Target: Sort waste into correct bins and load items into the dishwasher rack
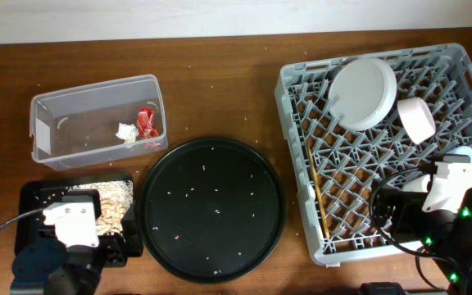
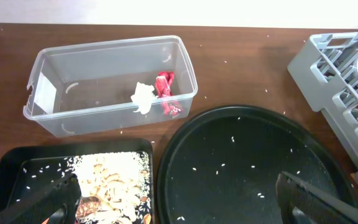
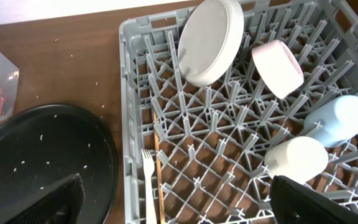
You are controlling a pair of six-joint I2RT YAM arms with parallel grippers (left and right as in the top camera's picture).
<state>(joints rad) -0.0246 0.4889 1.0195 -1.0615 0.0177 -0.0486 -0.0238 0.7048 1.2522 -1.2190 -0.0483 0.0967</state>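
Both tools have their fingers apart and hold nothing. The left tool (image 2: 176,199) hangs by the round black tray (image 2: 241,162), and the right tool (image 3: 179,196) is over the dishwasher rack (image 3: 129,93). The red wrapper (image 2: 166,93) and tissue wad (image 2: 143,98) lie touching in the clear tub (image 2: 48,118), upper left of the frame. They look light and soft, so pinch a raised fold. The plate (image 3: 209,40), leaning at the rack's top, looks stiff and slick, so take it by the rim.

Lab-like test bench: wooden table (image 1: 220,90), plain white wall (image 1: 138,16), dishwasher rack (image 1: 359,172), clear tub (image 1: 88,123).
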